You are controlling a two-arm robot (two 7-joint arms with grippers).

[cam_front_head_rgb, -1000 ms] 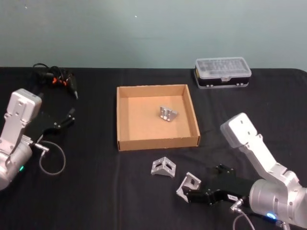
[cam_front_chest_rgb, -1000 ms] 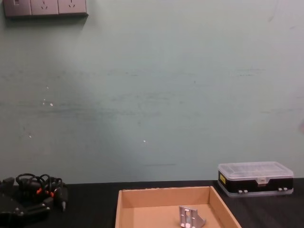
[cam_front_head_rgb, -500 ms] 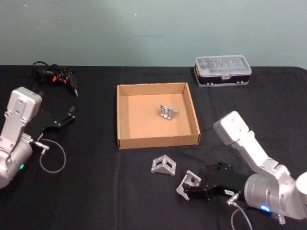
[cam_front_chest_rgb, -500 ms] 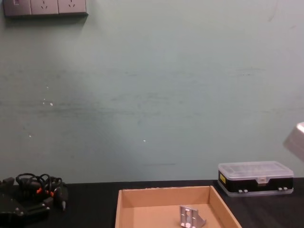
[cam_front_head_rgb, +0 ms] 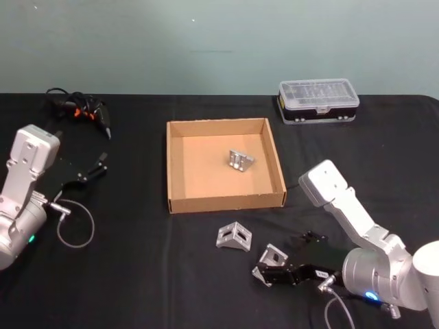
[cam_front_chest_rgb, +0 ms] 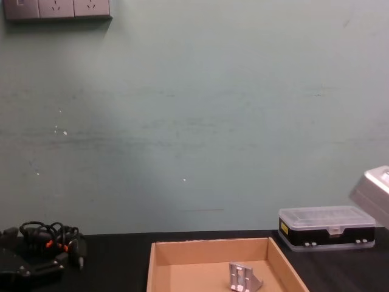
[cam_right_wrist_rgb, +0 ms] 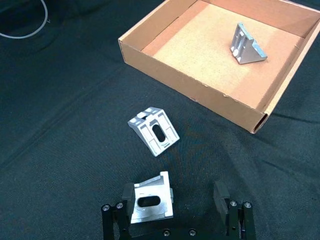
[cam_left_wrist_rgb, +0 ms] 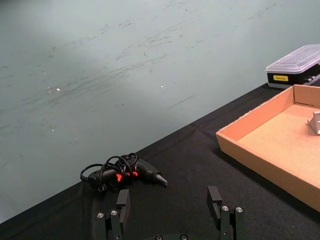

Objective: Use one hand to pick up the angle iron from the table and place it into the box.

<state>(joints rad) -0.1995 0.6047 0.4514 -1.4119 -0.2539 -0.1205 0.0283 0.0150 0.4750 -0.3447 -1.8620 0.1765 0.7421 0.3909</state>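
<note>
Between right pincer's jaws, angle iron

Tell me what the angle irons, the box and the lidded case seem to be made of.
Angle irons: likely cast aluminium or steel, matte silver-grey, ribbed, slotted; one lies inside the open right gripper. Box: corrugated cardboard, matte tan, with raw cut edges. Case: apparently plastic, black base under a clear lid.

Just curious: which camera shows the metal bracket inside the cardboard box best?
Right wrist view: the bracket in the box shows large, from above. Head view: small. Chest view: side-on. Left wrist view: cut by the edge.
</note>
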